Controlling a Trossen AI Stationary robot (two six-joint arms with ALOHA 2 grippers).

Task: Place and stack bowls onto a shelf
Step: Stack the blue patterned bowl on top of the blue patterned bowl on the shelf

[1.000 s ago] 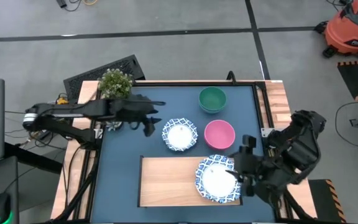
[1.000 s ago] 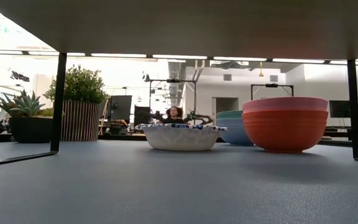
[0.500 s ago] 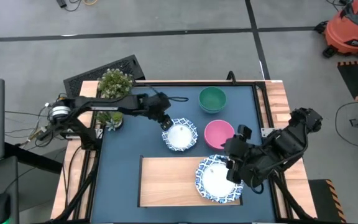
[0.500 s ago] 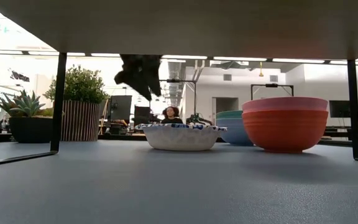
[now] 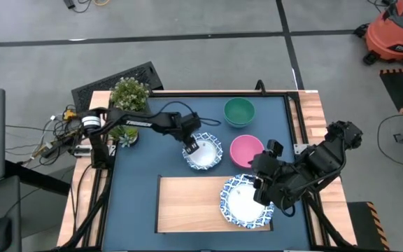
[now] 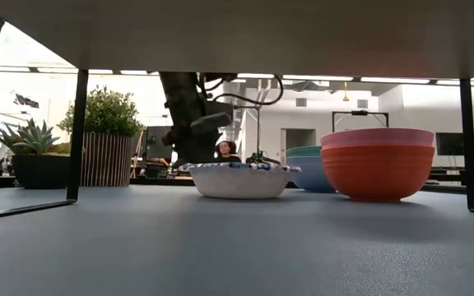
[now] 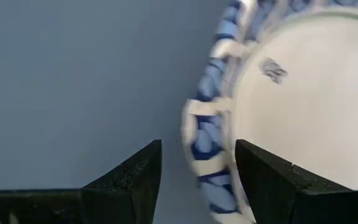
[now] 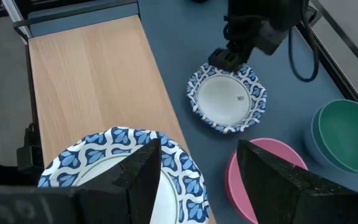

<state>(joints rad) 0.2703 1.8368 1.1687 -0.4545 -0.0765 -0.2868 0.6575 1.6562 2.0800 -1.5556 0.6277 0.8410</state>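
One patterned bowl [image 7: 278,106] | rim between spread left pincer [image 7: 197,165] fingers, seemingly untouched

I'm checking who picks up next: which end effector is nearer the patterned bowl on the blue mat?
The left end effector, open, straddles the rim of that patterned bowl. The right end effector, open, sits over the bowl stack on the shelf.

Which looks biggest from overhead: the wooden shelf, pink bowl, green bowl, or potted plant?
1. Wooden shelf, clearly largest.
2. Potted plant, pink bowl and green bowl look alike; I can't rank them.
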